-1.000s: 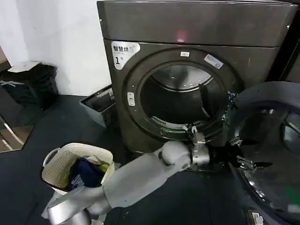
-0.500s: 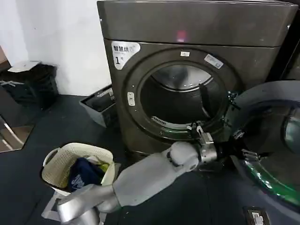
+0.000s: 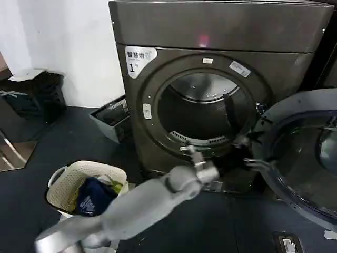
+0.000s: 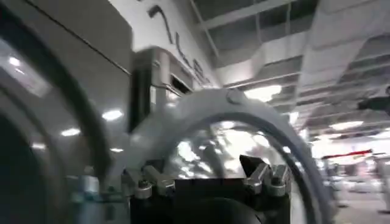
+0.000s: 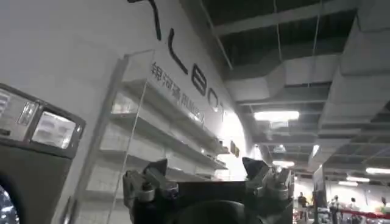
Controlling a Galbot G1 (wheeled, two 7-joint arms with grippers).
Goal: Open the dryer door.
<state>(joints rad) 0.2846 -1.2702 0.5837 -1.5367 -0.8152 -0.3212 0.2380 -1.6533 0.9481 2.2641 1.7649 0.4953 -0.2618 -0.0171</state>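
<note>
My left tool (image 4: 207, 176) released, facing the swung-open dryer door (image 3: 303, 153), dryer (image 3: 210, 68) drum exposed, right tool (image 5: 207, 176) released, aimed at ceiling.

Wall (image 3: 63, 47): plain white, rising behind the laundry basket.
Floor (image 3: 68, 139): dark and matte, spreading around the laundry basket.
Laundry basket (image 3: 66, 182): cream, perforated plastic, low on the floor, with dark blue and yellow-green cloth inside.
Grey crate (image 3: 111, 118): slotted, tilted, beyond the laundry basket, against the foot of the wall.
Black bin (image 3: 37, 95): beyond the laundry basket and to its left, by the wall, a pale sheet lying on top.
Ceiling (image 5: 317, 67): high above the laundry basket, exposed ducts and pipes, lit by long bright strip lights (image 5: 277, 115).
Shelves (image 5: 158, 131): white, wall-mounted, under large dark lettering.
</note>
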